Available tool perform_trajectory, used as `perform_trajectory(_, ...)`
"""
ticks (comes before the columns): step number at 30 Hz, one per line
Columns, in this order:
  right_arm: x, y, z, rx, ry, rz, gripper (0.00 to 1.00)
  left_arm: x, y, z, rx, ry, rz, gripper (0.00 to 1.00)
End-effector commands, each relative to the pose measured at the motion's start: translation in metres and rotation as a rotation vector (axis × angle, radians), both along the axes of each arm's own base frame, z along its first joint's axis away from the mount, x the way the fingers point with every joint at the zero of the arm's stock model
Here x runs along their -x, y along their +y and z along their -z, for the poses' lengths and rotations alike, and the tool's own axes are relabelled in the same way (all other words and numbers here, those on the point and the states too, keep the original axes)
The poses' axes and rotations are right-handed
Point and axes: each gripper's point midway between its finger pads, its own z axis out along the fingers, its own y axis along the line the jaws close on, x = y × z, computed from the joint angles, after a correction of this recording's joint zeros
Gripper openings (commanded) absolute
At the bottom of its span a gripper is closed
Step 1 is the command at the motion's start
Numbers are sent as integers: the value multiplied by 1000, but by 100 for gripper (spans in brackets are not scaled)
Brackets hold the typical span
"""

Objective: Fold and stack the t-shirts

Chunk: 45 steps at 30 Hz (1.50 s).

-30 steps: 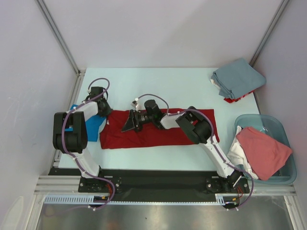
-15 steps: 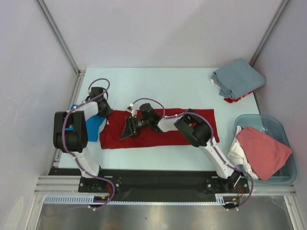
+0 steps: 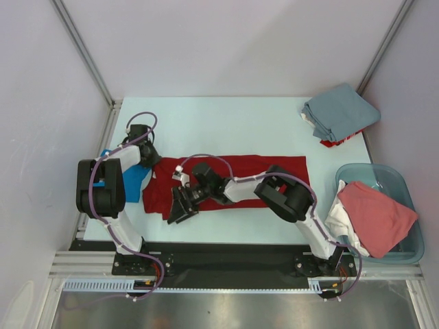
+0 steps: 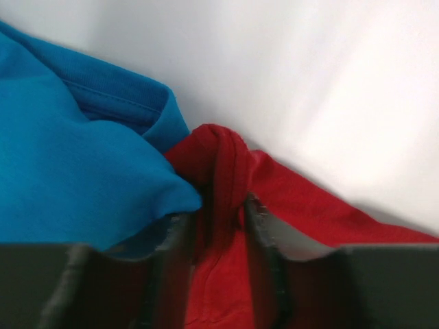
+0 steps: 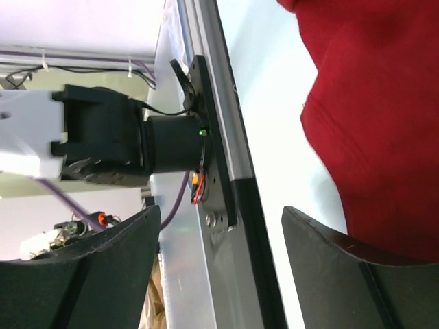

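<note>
Fingers point(image 4: 269, 264) of the left gripper point(image 4: 216, 218) are slightly open and opening around a raised fold at the left end of the crimson red t-shirt point(image 3: 247, 179), with the red ridge loose between the two pads. Fingers point(image 5: 89, 274) of the right gripper point(image 5: 218, 214) stand wide apart with no cloth between them. That gripper sits at the red t-shirt's near edge, toward its left end. Through its gap show the pale table and the black rail point(image 5: 221, 171) beyond the shirt's near side. Whether it touches the surface I cannot tell.

The red t-shirt lies flat as a long folded strip across the middle of the table point(image 3: 240, 127), running left to right. The bright blue t-shirt point(image 3: 130, 181) touches its left end, right where the left gripper is. It is bunched, and its hem laps against the red fold. Well off the red t-shirt's far right corner, a folded grey-blue t-shirt point(image 3: 341, 111) tops a small stack, with a white edge and a sliver of red showing beneath it. Just beyond the red t-shirt's right end stands a clear blue bin point(image 3: 405, 179). It holds a salmon-pink t-shirt point(image 3: 377, 216) heaped over a white t-shirt point(image 3: 338, 218), which spills over the rim on the side facing the red t-shirt.
</note>
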Motion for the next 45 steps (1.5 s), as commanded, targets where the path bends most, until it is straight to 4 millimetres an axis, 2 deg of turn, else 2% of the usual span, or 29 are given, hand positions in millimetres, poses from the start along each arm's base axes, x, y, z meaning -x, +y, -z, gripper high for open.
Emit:
perform_trajectory(1,-36,-14,-69,-104,-163,86,77,-5,9,-11,-5,-50,-24,41)
perform_trajectory(2,-49,-27,-72,-50,-216,135,77,-4,9,-13,-3,-56,-30,54)
perform_trajectory(4,-63,-44,-71,36,-270,198,75,-1,8,-21,6,-78,-38,60)
perform_trajectory(5,-75,-63,-53,174,-288,271,73,0,6,-25,11,-92,-36,66)
perform_trajectory(6,-88,-81,-58,212,-338,321,72,2,5,-29,18,-102,-38,69)
perform_trajectory(7,-95,-94,-52,271,-350,361,70,6,3,-37,26,-122,-44,71)
perform_trajectory(9,-116,-142,-36,423,-348,500,66,11,-1,-41,38,-140,-40,74)
perform_trajectory(10,-121,-158,-33,458,-347,542,64,12,-5,-53,45,-170,-41,75)
perform_trajectory(12,-140,-203,-20,568,-350,677,63,15,-9,-59,48,-180,-36,79)
perform_trajectory(14,-143,-247,-14,666,-377,790,63,17,-10,-70,44,-205,-44,81)
perform_trajectory(16,-143,-276,-16,709,-393,861,63,20,-29,-75,56,-211,-3,81)
perform_trajectory(18,-143,-308,-9,837,-427,932,63,24,-36,-83,55,-220,5,81)
perform_trajectory(19,-140,-327,-4,917,-449,965,61,27,-48,-85,67,-226,27,81)
perform_trajectory(20,-139,-337,0,960,-447,990,60,29,-55,-91,71,-244,44,80)
perform_trajectory(21,-138,-346,2,996,-448,1009,59,35,-61,-89,73,-238,57,80)
perform_trajectory(22,-136,-354,5,1029,-450,1021,58,40,-76,-88,83,-238,89,80)
perform_trajectory(23,-134,-369,10,1081,-450,1053,57,44,-83,-87,91,-237,107,79)
perform_trajectory(25,-133,-385,12,1129,-449,1092,54,60,-104,-77,103,-218,159,77)
perform_trajectory(26,-129,-396,15,1164,-449,1107,53,67,-108,-72,104,-204,170,77)
perform_trajectory(27,-129,-401,14,1164,-450,1123,53,78,-109,-60,112,-173,166,77)
perform_trajectory(30,-125,-417,22,1198,-412,1157,53,97,-114,-42,148,-135,180,76)
perform_trajectory(33,-124,-425,33,1226,-372,1162,53,107,-114,-28,161,-110,169,76)
perform_trajectory(36,-122,-424,42,1238,-345,1151,52,104,-117,-20,167,-89,169,76)
perform_trajectory(38,-117,-421,51,1247,-316,1125,53,102,-117,-7,154,-48,166,76)
perform_trajectory(39,-115,-418,54,1250,-314,1111,53,94,-118,-10,150,-56,168,76)
perform_trajectory(41,-104,-419,61,1269,-292,1091,53,90,-118,3,134,-19,160,75)
perform_trajectory(43,-90,-419,67,1292,-263,1065,53,78,-121,4,130,-21,166,75)
perform_trajectory(44,-85,-418,69,1297,-260,1053,54,78,-122,17,124,19,169,75)
perform_trajectory(45,-80,-417,70,1299,-255,1041,54,66,-125,12,124,8,179,75)
